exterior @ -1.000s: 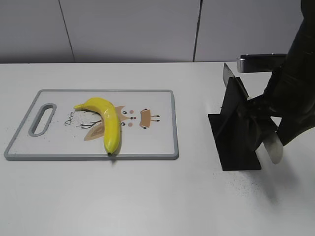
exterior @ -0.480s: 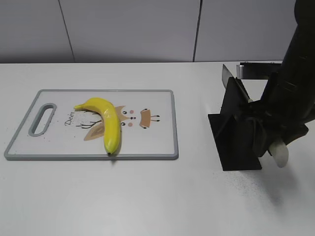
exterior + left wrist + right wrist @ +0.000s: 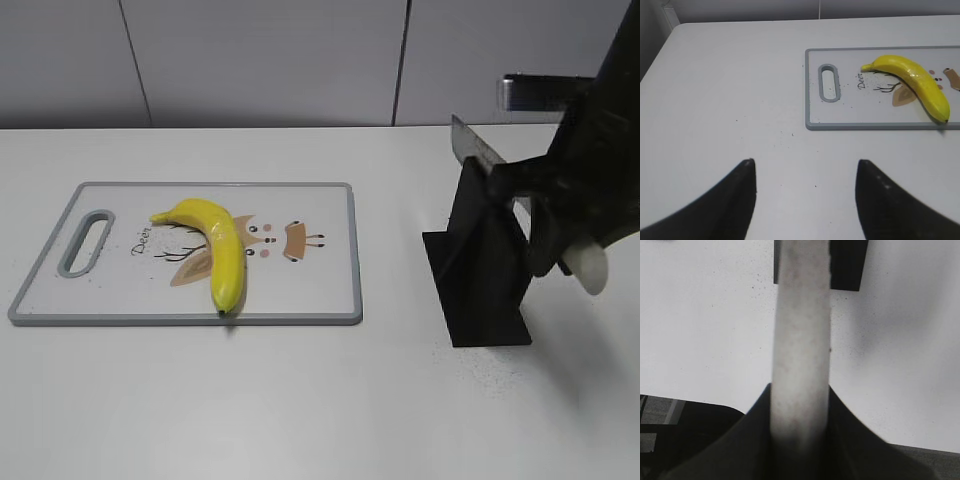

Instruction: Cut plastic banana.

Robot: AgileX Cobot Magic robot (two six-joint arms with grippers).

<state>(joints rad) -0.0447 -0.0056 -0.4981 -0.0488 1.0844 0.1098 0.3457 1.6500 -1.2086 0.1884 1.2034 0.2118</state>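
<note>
The yellow plastic banana (image 3: pixel 226 250) lies whole on the white cutting board (image 3: pixel 320 205), dark tip toward the front edge. It also shows in the left wrist view (image 3: pixel 915 86) on the board (image 3: pixel 840 112). My right gripper (image 3: pixel 555 225) is shut on the white handle (image 3: pixel 800 340) of a knife, at the black knife stand (image 3: pixel 485 275). The knife blade (image 3: pixel 472 146) sticks up out of the stand's top. My left gripper (image 3: pixel 805 167) is open and empty above bare table, left of the board, and does not show in the exterior view.
The black stand's base (image 3: pixel 847 265) shows at the top of the right wrist view. The board has a grey rim and a handle slot (image 3: pixel 88 240) at its left end. A grey wall runs behind the white table.
My right gripper has risen with the knife handle. The blade has come further up out of the stand. The banana, board and left gripper have not moved.
</note>
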